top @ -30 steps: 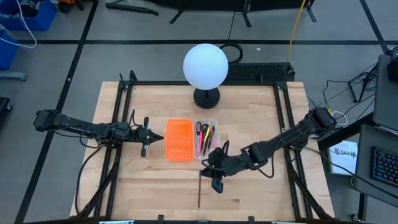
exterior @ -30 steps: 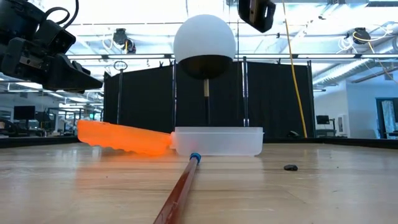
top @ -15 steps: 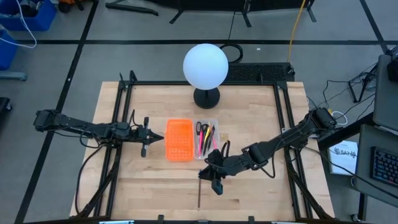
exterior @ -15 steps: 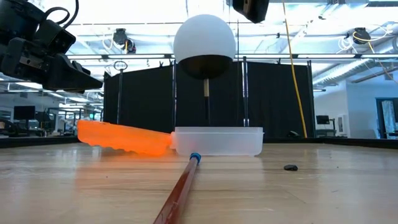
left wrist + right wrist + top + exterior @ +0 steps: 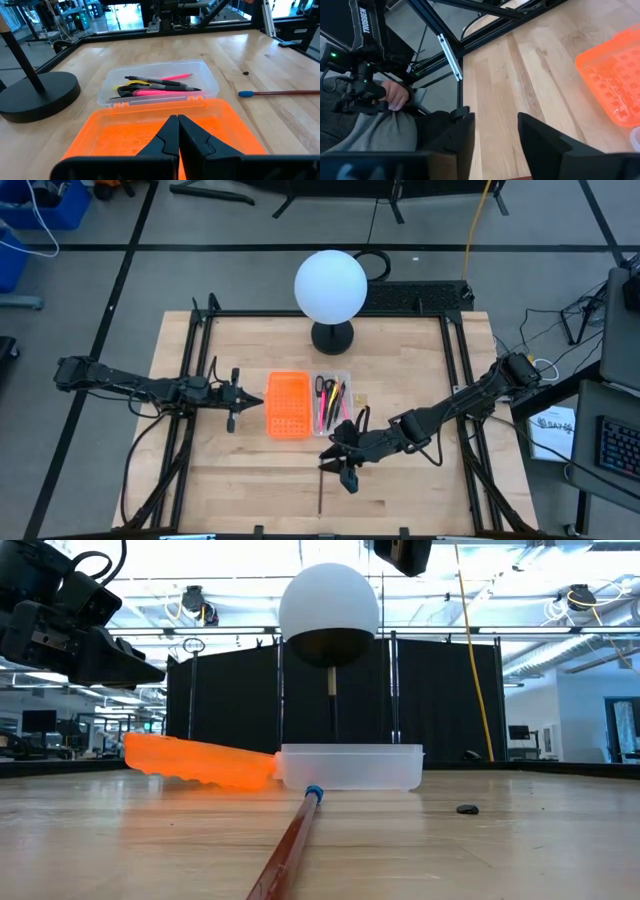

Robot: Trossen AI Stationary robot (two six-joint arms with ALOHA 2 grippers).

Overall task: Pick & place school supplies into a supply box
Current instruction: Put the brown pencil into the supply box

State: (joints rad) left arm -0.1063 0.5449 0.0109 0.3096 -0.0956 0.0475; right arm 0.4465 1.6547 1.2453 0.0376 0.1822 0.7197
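The clear supply box [image 5: 333,401] lies mid-table with black-handled scissors [image 5: 131,90] and several pens [image 5: 162,85] in it. An orange perforated piece [image 5: 288,404] rests against its left side. A red-brown pencil [image 5: 320,488] with a blue end [image 5: 314,792] lies flat on the table near the box's near end. My right gripper [image 5: 495,135] hangs open high above the pencil's far end [image 5: 345,463], with nothing between its fingers. My left gripper [image 5: 178,134] is shut and hovers left of the orange piece [image 5: 233,397].
A lamp with a white globe [image 5: 330,285] and a black base [image 5: 35,95] stands at the table's far side. A small dark bit [image 5: 467,809] lies right of the box. Beyond the table's edge a person's hand [image 5: 395,97] shows. Bare wood lies near and right.
In the low view my right gripper has moved a little upward, away from the pencil. The pencil, the box and the orange piece have stayed where they were.
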